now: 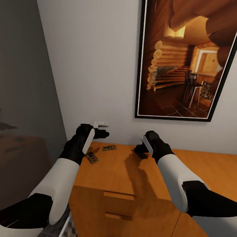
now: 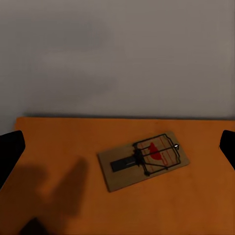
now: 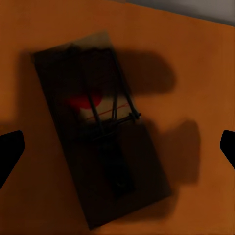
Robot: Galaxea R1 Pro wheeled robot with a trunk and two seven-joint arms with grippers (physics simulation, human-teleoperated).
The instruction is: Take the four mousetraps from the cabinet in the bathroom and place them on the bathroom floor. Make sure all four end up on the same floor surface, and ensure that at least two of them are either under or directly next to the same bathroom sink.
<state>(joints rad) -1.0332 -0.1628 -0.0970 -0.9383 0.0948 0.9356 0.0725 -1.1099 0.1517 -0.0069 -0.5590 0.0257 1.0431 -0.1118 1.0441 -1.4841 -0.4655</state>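
With both grippers spread wide over the cabinet (image 1: 131, 177) top, the right gripper (image 3: 117, 144) hovers above a mousetrap (image 3: 100, 127) near the back edge, apparently the pickup step, so next it must descend and close.

Head camera looks down over both arms at the cabinet (image 1: 131, 177) top; both wrist cameras view that top closely.

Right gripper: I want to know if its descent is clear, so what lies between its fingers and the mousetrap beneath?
Nothing: in the right wrist view the mousetrap lies flat in shadow on the cabinet top, between the spread fingers of the right gripper.
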